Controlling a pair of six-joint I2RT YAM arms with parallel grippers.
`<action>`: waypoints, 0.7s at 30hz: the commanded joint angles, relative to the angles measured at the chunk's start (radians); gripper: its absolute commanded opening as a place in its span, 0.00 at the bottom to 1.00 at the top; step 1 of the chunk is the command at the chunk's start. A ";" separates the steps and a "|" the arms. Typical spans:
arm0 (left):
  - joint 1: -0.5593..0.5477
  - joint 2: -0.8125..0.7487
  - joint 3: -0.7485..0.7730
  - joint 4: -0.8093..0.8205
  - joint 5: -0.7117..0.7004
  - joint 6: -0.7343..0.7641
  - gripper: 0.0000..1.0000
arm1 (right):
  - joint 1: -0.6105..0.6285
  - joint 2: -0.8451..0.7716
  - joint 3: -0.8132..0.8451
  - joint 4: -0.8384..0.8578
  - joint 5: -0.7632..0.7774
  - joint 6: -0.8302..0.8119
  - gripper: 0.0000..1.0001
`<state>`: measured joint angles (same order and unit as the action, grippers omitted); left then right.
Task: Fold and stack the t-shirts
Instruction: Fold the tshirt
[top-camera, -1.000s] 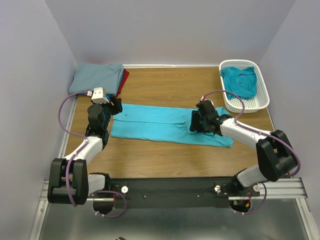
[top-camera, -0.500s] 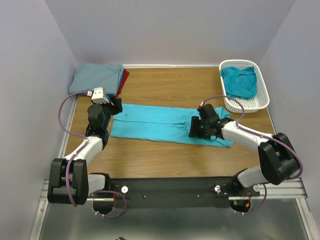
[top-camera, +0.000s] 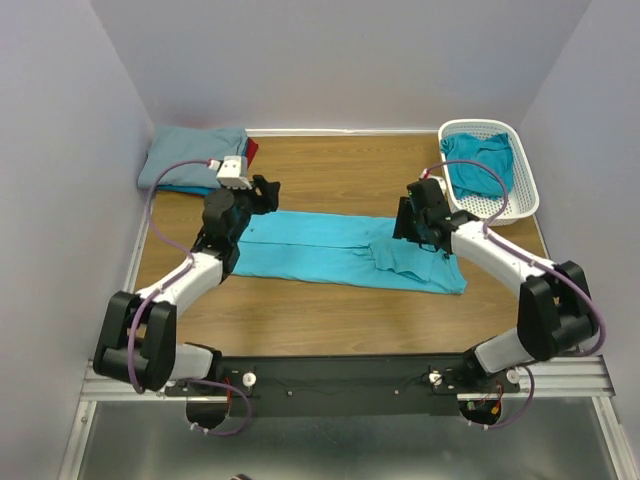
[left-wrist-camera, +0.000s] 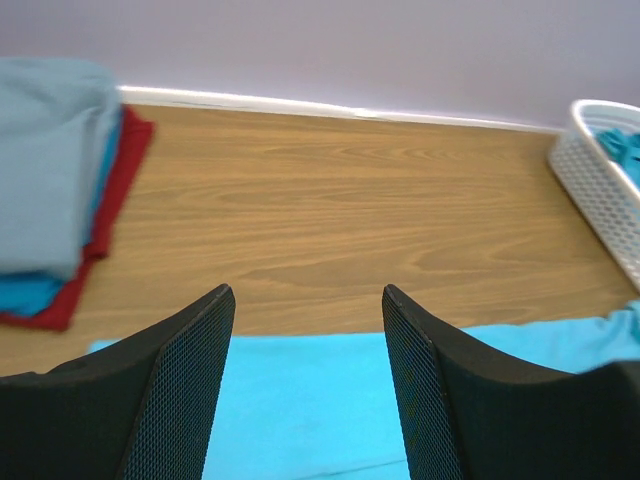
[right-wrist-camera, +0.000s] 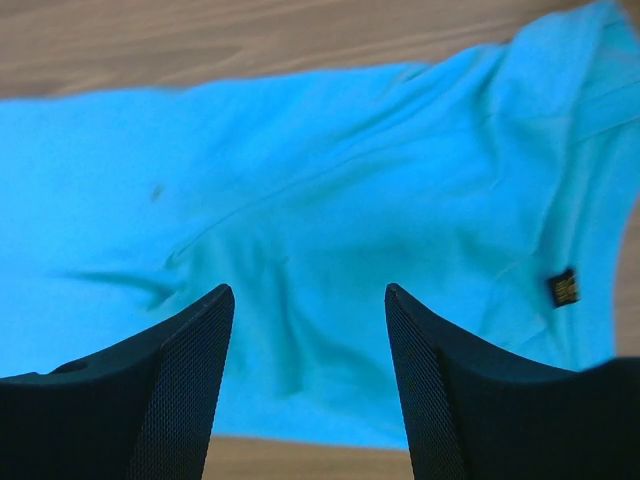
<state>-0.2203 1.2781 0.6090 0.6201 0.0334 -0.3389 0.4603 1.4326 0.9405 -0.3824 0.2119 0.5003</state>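
A turquoise t-shirt (top-camera: 320, 250) lies folded into a long band across the middle of the worktop (top-camera: 330, 170), its right end rumpled beneath the right tool (top-camera: 412, 228), whose jaws stand apart and hold nothing. The left tool (top-camera: 262, 195), jaws likewise apart and empty, hangs over the band's far edge near its left end. In the far left corner sits a stack of folded tees, a grey-blue t-shirt (top-camera: 195, 155) on top and a red one (top-camera: 249, 152) showing beneath. A teal t-shirt (top-camera: 480, 162) waits in the white lattice basket (top-camera: 528, 190) at far right. The risk from here is that the creased right end gets folded in crooked, or that a tool pinches only the top layer and drags the band open. A second ago the left tool sat nearer, at the band's left end, and the right tool lay low over the cloth; both have since swung toward the far side, uncovering the crumpled patch
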 joint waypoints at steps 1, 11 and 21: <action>-0.080 0.099 0.096 0.001 -0.017 -0.040 0.69 | -0.090 0.101 0.067 -0.010 0.136 -0.048 0.69; -0.096 0.429 0.244 0.072 0.080 -0.161 0.69 | -0.278 0.209 0.110 0.066 0.139 -0.089 0.69; -0.061 0.526 0.198 0.092 0.088 -0.215 0.69 | -0.330 0.291 0.096 0.138 0.123 -0.097 0.62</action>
<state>-0.3050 1.7885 0.8330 0.6655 0.0990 -0.5224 0.1455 1.6913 1.0294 -0.2962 0.3202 0.4175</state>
